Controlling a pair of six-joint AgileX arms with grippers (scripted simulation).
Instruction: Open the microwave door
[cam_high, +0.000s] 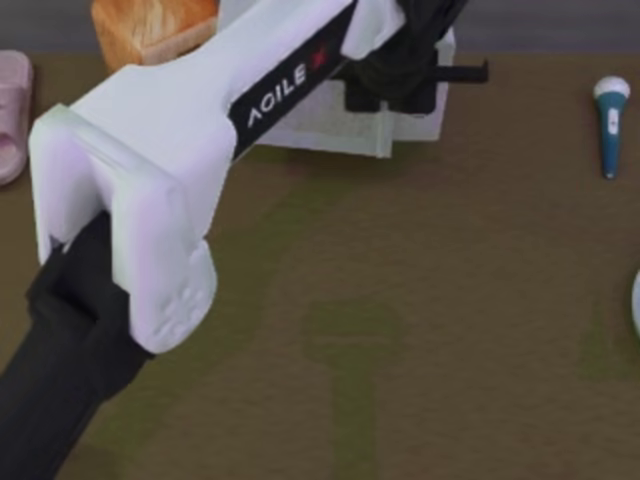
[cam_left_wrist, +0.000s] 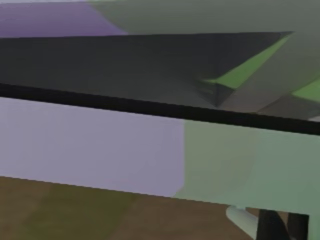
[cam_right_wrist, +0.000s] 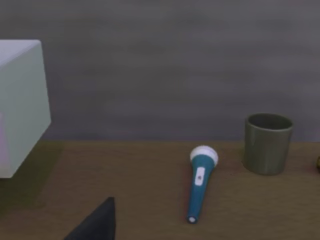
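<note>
Only one microwave (cam_high: 330, 125) shows, one left pincer (cam_high: 400, 75) at it, finger state hidden.

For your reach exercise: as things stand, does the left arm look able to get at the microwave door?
Probably yes. The left gripper is already at the microwave front in the top view, and nothing is seen between them. Whether it touches the door cannot be told.

microwave (cam_high: 400, 125) mostly hidden by left arm (cam_high: 200, 130)
</note>
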